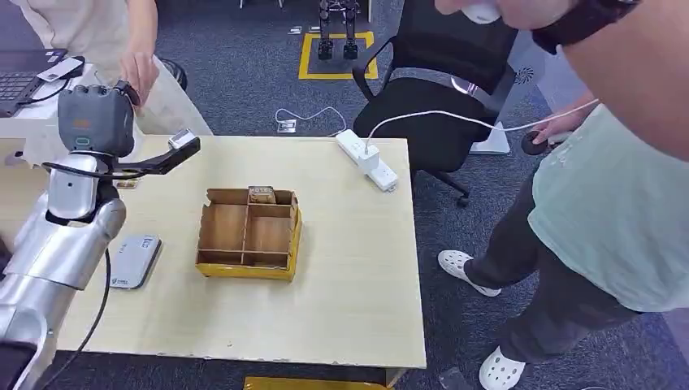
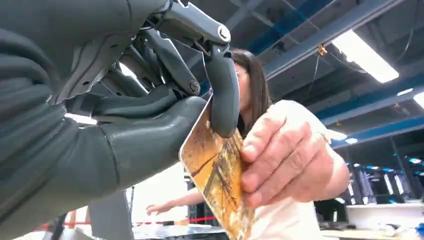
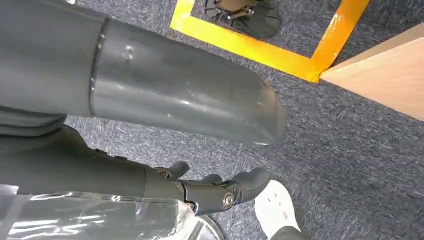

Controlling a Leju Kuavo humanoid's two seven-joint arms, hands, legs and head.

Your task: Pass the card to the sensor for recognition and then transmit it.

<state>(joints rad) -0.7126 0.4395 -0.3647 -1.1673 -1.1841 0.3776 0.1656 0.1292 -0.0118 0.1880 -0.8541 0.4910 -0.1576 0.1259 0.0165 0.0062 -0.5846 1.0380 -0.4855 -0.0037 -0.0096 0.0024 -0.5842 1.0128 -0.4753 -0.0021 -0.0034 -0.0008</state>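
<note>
My left hand is raised above the table's far left corner. In the left wrist view that hand pinches a yellow-brown card between its thumb and a finger. A person's hand grips the same card from the other side, and I see that hand right behind my own. The grey card sensor lies flat on the table under my left forearm. My right hand hangs beside the table above the carpet, fingers apart, holding nothing.
A yellow cardboard box with compartments stands mid-table, with a small stack of cards at its far side. A white power strip lies at the far right edge. A black chair stands beyond it, and a second person stands close on the right.
</note>
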